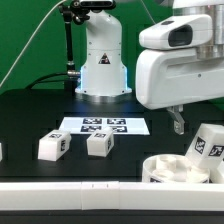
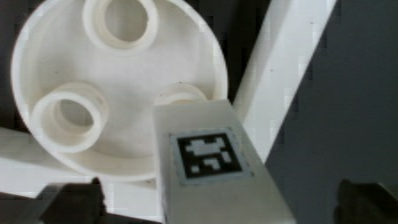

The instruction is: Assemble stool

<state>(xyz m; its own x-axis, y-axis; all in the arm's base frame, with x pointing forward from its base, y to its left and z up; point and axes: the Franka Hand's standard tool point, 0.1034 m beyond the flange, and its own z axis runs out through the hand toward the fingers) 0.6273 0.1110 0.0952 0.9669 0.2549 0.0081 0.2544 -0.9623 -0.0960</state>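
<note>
The round white stool seat [image 1: 168, 170] lies at the exterior view's lower right, against the border rail. In the wrist view the seat [image 2: 107, 100] shows three round sockets. A tagged leg [image 1: 207, 148] stands tilted at the seat's right side, and this leg [image 2: 214, 150] fills the space under my wrist. Two more tagged legs [image 1: 52, 146] [image 1: 99, 144] lie loose on the black table. My gripper [image 1: 179, 124] hangs above the seat. The gripper [image 2: 217, 206] is open, its dark fingertips [image 2: 63, 200] wide apart on either side of the leg and touching nothing.
The marker board [image 1: 101, 125] lies flat in front of the robot base [image 1: 103, 70]. A long white border rail [image 1: 70, 196] runs along the table's near edge, and this rail [image 2: 281, 70] crosses the wrist view beside the seat.
</note>
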